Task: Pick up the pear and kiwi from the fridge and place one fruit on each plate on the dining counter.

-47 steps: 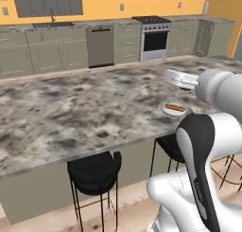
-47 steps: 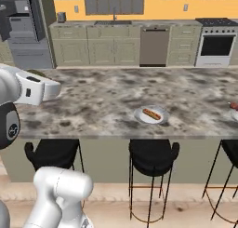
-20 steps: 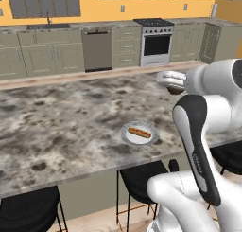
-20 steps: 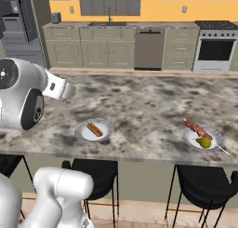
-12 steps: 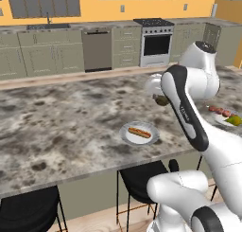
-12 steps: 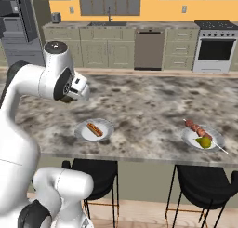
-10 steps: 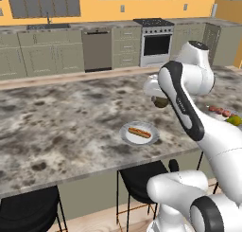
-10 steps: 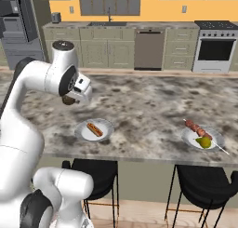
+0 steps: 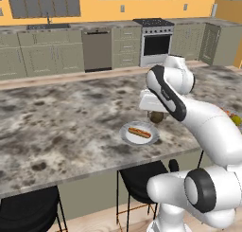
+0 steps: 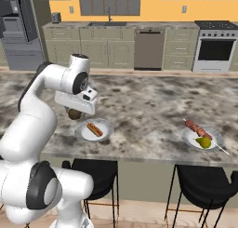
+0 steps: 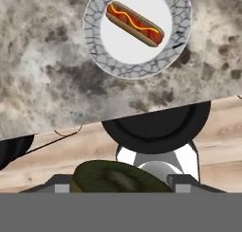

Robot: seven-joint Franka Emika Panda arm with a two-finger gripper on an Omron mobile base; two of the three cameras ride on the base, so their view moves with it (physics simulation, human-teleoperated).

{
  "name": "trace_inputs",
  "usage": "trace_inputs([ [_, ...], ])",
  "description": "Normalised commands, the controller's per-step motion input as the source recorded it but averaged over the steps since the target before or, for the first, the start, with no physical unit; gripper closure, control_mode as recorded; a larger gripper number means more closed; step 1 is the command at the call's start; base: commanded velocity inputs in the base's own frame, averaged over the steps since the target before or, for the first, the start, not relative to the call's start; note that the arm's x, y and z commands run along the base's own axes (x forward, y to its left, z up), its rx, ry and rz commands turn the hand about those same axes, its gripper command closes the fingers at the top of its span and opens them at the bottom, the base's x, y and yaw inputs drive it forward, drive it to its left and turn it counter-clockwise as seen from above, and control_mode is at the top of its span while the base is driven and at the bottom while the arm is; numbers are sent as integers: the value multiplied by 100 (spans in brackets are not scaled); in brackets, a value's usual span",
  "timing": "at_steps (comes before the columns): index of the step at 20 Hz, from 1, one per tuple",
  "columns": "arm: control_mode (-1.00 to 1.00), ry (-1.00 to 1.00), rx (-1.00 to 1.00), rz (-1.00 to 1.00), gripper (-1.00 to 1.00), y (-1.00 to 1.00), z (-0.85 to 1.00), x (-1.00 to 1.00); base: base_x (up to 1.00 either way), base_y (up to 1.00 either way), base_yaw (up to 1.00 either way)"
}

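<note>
Kiwi [image 11: 120, 177] sits clamped between the tool's [image 11: 118, 184] fingers, just beside the hot-dog plate [image 9: 126, 135].

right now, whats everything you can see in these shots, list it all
kiwi: one, dull brown, held in the gripper above the counter, beside the hot dog plate
pear: one, yellow-green, on the right plate
plates: two, pale grey, near the counter's front edge; one with a hot dog, the other with a skewer of reddish pieces and the pear
hot dog: one, orange-brown with a yellow line
dining counter: one, mottled grey-brown marble
stools: black, under the counter's front
fridge: dark grey, far left of the back wall
stove: one, silver, back wall
gripper: one, white, shut on the kiwi
</note>
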Motion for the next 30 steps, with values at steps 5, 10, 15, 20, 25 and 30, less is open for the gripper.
trace_inputs([
  [5, -100, 5, -2, 0, 100, 1, -58, 4, 0, 0, 0],
  [10, -100, 9, -1, 0, 100, 0, -58, 12, 0, 0, 0],
  [15, -100, 10, 0, 0, 100, 0, -46, 21, 0, 0, 0],
  [20, -100, 10, 0, 0, 100, 0, -33, 40, 0, 0, 0],
  [25, -100, 5, 0, 0, 100, 0, -28, 33, 0, 0, 0],
  [30, -100, 3, 0, -1, 100, 0, -21, 41, 0, 0, 0],
])
